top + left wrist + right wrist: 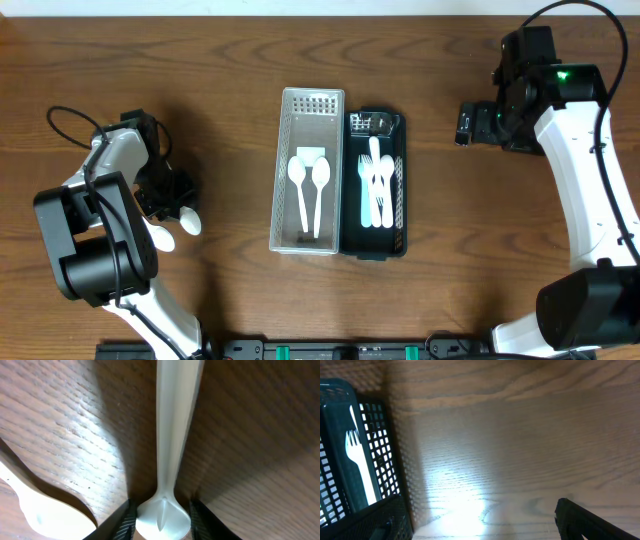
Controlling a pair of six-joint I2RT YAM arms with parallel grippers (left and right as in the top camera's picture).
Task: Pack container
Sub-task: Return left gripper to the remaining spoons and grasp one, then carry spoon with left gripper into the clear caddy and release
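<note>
My left gripper (182, 212) is shut on the bowl of a white plastic spoon (172, 435) low over the table at the left. Its handle points away from the jaws (161, 520). A second white spoon (160, 238) lies beside it and also shows in the left wrist view (40, 507). The light mesh container (283, 170) holds two white spoons (310, 185). The black mesh container (402, 180) holds several white forks (375, 185). My right gripper (464, 122) is open and empty over bare table right of the black container. Both of its fingers (580, 522) show in the right wrist view.
The two containers stand side by side at the table's middle. The black container's wall (380, 460) and one fork (362, 467) show at the left of the right wrist view. The left arm's cable (70, 125) loops over the table at the far left.
</note>
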